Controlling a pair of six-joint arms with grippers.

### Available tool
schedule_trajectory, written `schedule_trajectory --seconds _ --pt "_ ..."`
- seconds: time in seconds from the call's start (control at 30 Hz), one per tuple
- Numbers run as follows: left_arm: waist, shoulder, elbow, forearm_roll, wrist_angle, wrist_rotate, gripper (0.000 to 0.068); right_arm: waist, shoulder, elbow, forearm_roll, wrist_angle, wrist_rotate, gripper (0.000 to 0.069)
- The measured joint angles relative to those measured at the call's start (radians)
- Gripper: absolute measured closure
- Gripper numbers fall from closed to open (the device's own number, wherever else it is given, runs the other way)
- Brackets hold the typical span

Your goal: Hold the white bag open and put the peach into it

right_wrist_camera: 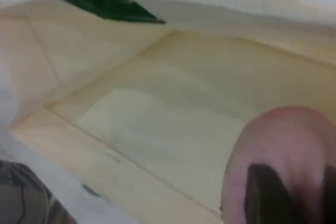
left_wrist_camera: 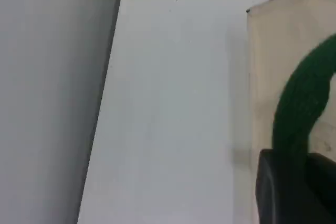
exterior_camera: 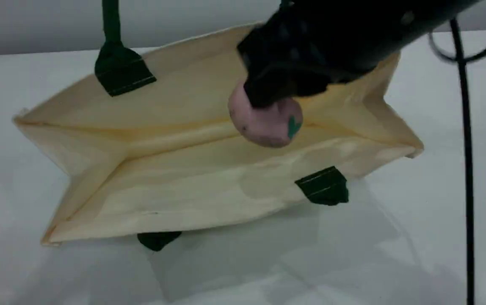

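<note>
The white bag (exterior_camera: 192, 186) stands on the table with its mouth spread wide toward the camera. My right gripper (exterior_camera: 277, 95) is shut on the peach (exterior_camera: 264, 123), a dusty-pink ball with a green leaf mark, hanging over the bag's mouth near the far wall. In the right wrist view the peach (right_wrist_camera: 283, 145) fills the lower right above the bag's floor (right_wrist_camera: 157, 114). The far green rope handle (exterior_camera: 110, 21) is pulled straight up out of the scene view. In the left wrist view that handle (left_wrist_camera: 302, 103) runs into my left gripper (left_wrist_camera: 296, 158), which is shut on it.
A black cable (exterior_camera: 465, 148) hangs down at the right of the bag. Dark green strap tabs (exterior_camera: 323, 186) sit on the bag's near wall. The white table (exterior_camera: 437, 220) extends around the bag, with a grey wall (exterior_camera: 35, 21) behind.
</note>
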Motion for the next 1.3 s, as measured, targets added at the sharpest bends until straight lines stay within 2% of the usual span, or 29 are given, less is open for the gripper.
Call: schedule_trajectory --seconds 0.27,0.57,1.03,1.17,1.3 --pt "0.000 -0.004 0.000 0.000 0.000 0.000 0.0588 0.051 0.115 -0.001 0.024 -0.164 0.004 0.0540" --pt "0.000 -0.005 0.000 0.000 0.003 0.000 0.0588 0.061 0.190 -0.004 0.040 -0.349 0.013 0.0540" --pt "0.000 -0.006 0.000 0.000 0.013 0.001 0.0589 0.061 0.233 -0.015 0.033 -0.389 0.035 0.0533" --pt "0.000 -0.006 0.000 0.000 0.015 0.001 0.0589 0.061 0.233 -0.015 0.032 -0.393 0.035 0.0494" --pt "0.000 -0.006 0.000 0.000 0.016 0.001 0.0589 0.061 0.233 -0.015 0.031 -0.391 0.040 0.0381"
